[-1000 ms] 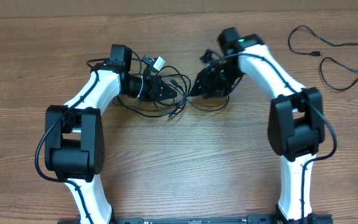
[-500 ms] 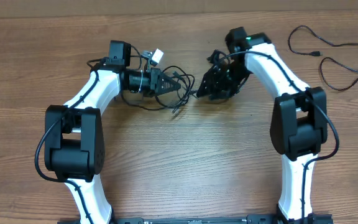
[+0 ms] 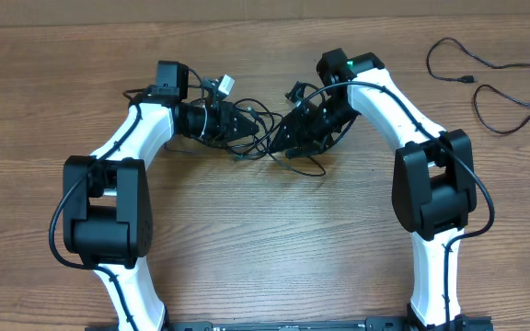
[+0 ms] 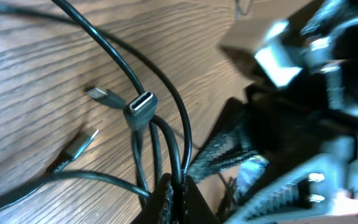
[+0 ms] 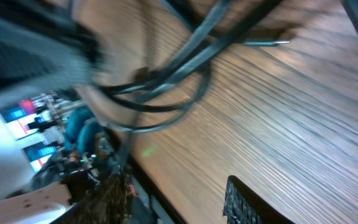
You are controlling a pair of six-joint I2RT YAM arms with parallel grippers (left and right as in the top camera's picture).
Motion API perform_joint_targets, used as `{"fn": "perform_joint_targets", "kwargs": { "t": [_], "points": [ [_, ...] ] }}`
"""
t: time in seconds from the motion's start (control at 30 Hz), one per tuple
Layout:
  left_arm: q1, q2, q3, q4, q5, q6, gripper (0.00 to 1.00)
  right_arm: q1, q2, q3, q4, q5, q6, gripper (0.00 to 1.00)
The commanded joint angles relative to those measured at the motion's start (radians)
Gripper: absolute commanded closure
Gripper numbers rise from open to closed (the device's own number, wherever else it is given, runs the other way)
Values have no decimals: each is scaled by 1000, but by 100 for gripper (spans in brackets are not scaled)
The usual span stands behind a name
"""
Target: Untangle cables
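left claw (image 4: 176, 188) pressed together, pinching the cables (image 4: 135, 124) right at its tips, usb-c plug (image 4: 143, 101) just ahead. right claw (image 5: 179, 198) spread, tangle just beyond its tips, view blurred. separate cable (image 3: 497, 79) well apart on the right claw's outer side, flat on surface (image 3: 265, 230).

This looks like a robotics lab bench. Two white-and-black robot arms, the left arm (image 3: 141, 138) and the right arm (image 3: 389, 97), rise from a black mounting rail (image 3: 283, 325) at the near edge of a wood-grain table (image 3: 265, 239). Thin black cables (image 3: 260, 138) lie on it as test material, and the right wrist view catches blurred, lit equipment (image 5: 30, 130) beyond the table's edge.
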Motion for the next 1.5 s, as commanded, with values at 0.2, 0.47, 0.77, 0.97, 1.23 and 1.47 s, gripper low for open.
{"fn": "perform_joint_targets", "kwargs": {
  "t": [0.2,0.47,0.77,0.97,1.23,1.47],
  "points": [
    [-90,5,8,-146,-351,1,96,3,-18,-6,43,-11,-24,49],
    [-119,7,-25,-173,-417,-27,63,0,-18,-6,43,171,28,47],
    [-177,5,313,-488,-735,-16,33,-108,-18,-6,4,256,40,44],
    [-333,23,341,-506,-969,34,33,-249,-18,-6,13,257,55,41],
    [-458,179,339,-499,-1119,39,27,-380,-18,-6,5,256,55,40],
    [-458,225,355,-428,-1115,16,83,-348,-18,-6,7,256,54,39]
  ]
}}
